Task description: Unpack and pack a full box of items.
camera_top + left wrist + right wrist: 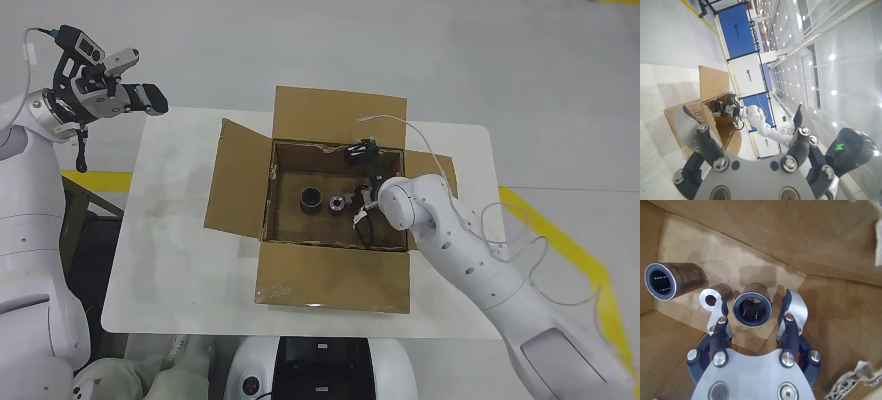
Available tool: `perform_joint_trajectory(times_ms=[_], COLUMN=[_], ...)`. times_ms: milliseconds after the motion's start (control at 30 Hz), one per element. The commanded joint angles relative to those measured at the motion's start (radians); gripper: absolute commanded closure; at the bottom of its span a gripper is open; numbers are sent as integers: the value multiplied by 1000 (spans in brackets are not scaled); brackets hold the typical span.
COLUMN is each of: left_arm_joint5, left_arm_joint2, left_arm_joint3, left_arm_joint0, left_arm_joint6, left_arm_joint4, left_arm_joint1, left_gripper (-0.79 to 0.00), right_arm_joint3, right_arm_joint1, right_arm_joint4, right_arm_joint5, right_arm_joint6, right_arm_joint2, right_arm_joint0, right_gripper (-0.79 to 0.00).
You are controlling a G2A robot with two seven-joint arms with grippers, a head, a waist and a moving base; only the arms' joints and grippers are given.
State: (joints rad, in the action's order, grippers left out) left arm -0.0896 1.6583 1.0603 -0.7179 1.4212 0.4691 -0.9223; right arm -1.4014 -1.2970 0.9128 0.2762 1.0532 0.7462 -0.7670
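Three metal cylinders are seen upright on the floor of the box [772,228]. Inside it the right gripper [755,298] is held released, spread wide; a bearing [752,309] is framed between its jaws, contact cannot be told. A small bushing [709,298] is partly hidden behind one jaw, a larger bearing [660,284] beyond it. The left gripper [742,108] is released too, well apart from the box.

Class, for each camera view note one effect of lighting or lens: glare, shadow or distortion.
Top view: the box walls shade its floor. Left wrist view: ceiling lights glare as white spots; straight lines bow. Right wrist view: the bearings cast shadows on the box floor.
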Motion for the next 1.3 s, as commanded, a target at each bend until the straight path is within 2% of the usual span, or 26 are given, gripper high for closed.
perform_joint_trajectory(times_ms=[0,167,333,400,467,500,533,600,900,1267], left_arm_joint5=[0,0,0,0,0,0,0,0,0,0], left_arm_joint2=[0,0,0,0,0,0,0,0,0,0], left_arm_joint3=[0,0,0,0,0,0,0,0,0,0], left_arm_joint0=[0,0,0,0,0,0,0,0,0,0], left_arm_joint6=[0,0,0,0,0,0,0,0,0,0], left_arm_joint4=[0,0,0,0,0,0,0,0,0,0], left_arm_joint1=[0,0,0,0,0,0,0,0,0,0], left_gripper=[-785,-785,-785,-785,-785,-785,-785,-785,-785,-785], right_arm_joint3=[9,32,50,56,60,62,61,56,-45,-276], right_arm_joint1=[-3,-14,-24,-28,-31,-33,-34,-36,-27,2], right_arm_joint4=[2,3,5,8,10,12,14,23,92,200], right_arm_joint5=[4,6,8,8,9,9,10,12,31,20], right_arm_joint6=[-1,-4,-6,-4,-1,0,1,6,38,84], right_arm_joint2=[0,-5,-9,-11,-11,-11,-11,-10,25,105], right_arm_joint0=[1,5,10,12,14,14,14,12,-29,-136], right_gripper=[-579,-551,-483,-379,-326,-237,-99,0,0,0])
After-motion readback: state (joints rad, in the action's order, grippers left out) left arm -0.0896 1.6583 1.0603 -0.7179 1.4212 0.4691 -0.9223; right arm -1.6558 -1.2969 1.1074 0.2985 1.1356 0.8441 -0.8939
